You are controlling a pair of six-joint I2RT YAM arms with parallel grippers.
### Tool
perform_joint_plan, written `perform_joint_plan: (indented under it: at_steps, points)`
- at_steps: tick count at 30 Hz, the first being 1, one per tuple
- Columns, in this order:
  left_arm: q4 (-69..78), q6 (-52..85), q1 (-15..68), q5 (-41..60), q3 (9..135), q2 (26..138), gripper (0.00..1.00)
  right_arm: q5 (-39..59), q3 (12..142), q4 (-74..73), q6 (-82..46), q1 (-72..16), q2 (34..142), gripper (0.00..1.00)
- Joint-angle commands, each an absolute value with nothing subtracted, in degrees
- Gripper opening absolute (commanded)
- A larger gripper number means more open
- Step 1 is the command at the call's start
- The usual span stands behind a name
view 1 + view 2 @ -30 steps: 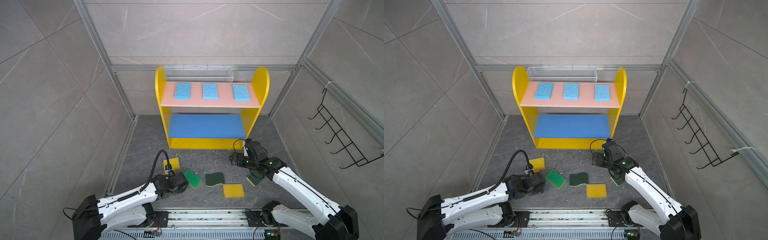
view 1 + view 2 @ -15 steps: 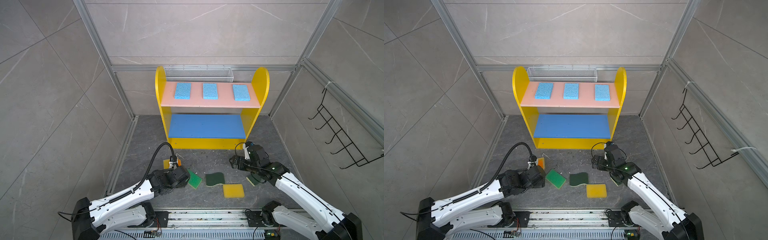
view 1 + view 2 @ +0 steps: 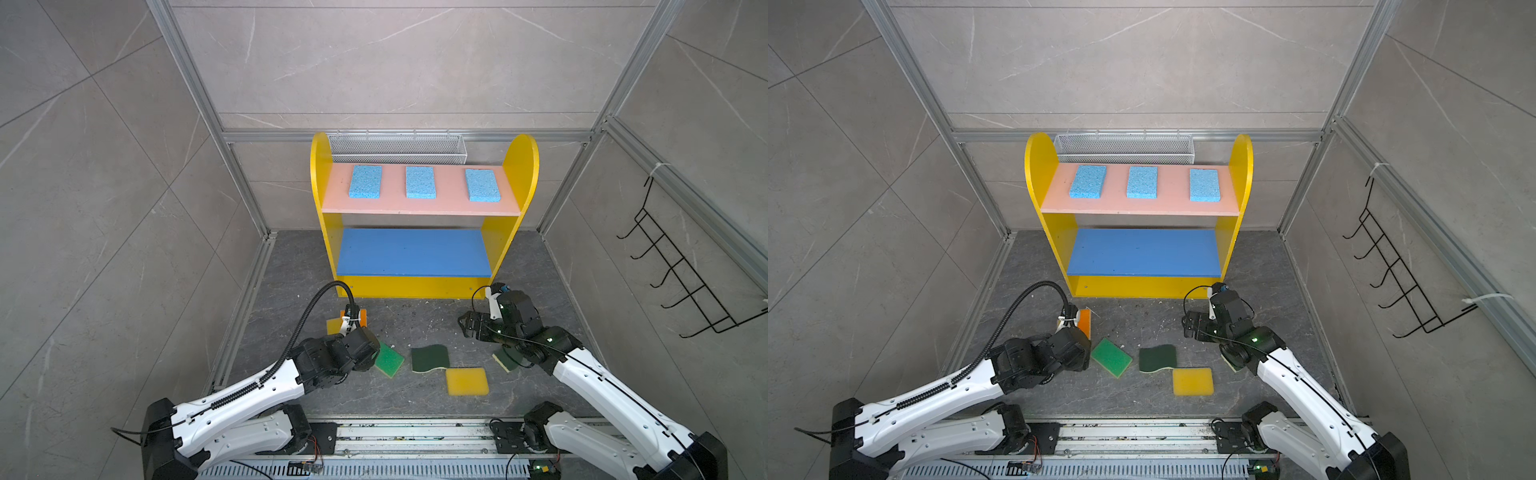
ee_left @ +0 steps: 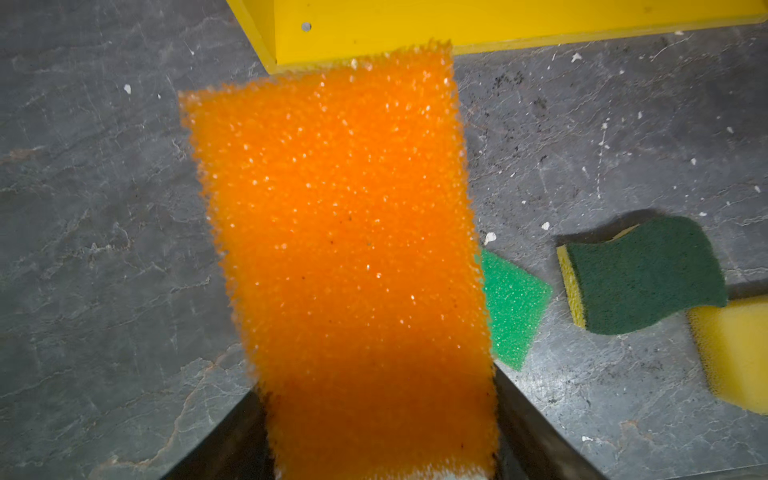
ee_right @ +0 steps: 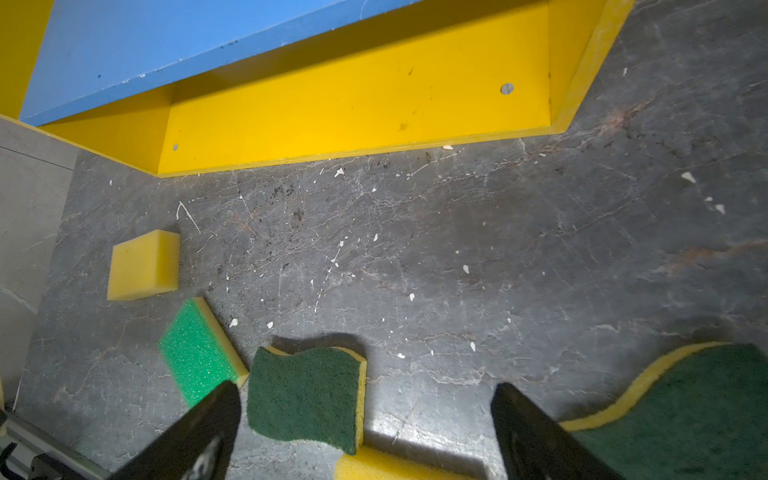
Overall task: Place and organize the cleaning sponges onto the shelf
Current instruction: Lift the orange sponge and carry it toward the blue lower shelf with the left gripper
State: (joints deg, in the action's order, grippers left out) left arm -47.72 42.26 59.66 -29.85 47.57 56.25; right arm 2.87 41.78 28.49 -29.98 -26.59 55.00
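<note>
Left gripper [image 4: 382, 436] was clamped on orange sponge [image 4: 340, 228], one end only, near shelf [image 3: 415, 291] front; right gripper [image 5: 365, 399] empty, jaws apart. Soft foam could flop, snag a board, slip out.

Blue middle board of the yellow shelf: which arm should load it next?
Left, likely. The left hand grips the orange rectangular foam sponge in front of the yellow shelf; the right hand is open and empty.

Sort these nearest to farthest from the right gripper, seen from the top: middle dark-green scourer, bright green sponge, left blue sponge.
Right gripper, in a top view:
1. middle dark-green scourer, floor centre
2. bright green sponge, floor, leftward
3. left blue sponge, pink board
</note>
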Motion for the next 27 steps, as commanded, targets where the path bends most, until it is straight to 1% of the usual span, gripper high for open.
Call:
perform_joint_plan:
  at_steps: [1, 7, 11, 18, 21, 23, 27]
  points:
    - [-47.02, 40.01, 59.92, -31.37, 49.31, 56.16, 0.71, 3.87, 41.13, 27.86, -29.40, -26.38, 55.28, 0.96]
    - [-45.64, 41.39, 59.94, -30.90, 47.25, 55.94, 0.71, 4.03, 40.78, 27.60, -29.69, -26.40, 55.52, 0.96]
    - [-42.95, 39.13, 59.87, -29.74, 46.38, 57.06, 0.71, 4.46, 40.87, 27.29, -29.57, -26.40, 55.98, 0.96]
    - [-32.84, 35.48, 59.21, -28.50, 43.86, 62.08, 0.71, 5.27, 40.43, 27.23, -29.56, -26.43, 56.12, 0.96]
    - [-30.06, 34.28, 57.04, -27.34, 44.21, 65.13, 0.71, 5.27, 40.43, 27.68, -29.24, -26.45, 55.56, 0.96]
    - [-28.24, 33.53, 54.73, -24.61, 43.96, 66.81, 0.71, 5.27, 40.51, 28.02, -29.03, -26.42, 55.11, 0.96]
    - [-24.69, 32.04, 47.20, -19.79, 43.29, 68.77, 0.71, 5.09, 40.87, 28.82, -28.64, -26.43, 54.33, 0.96]
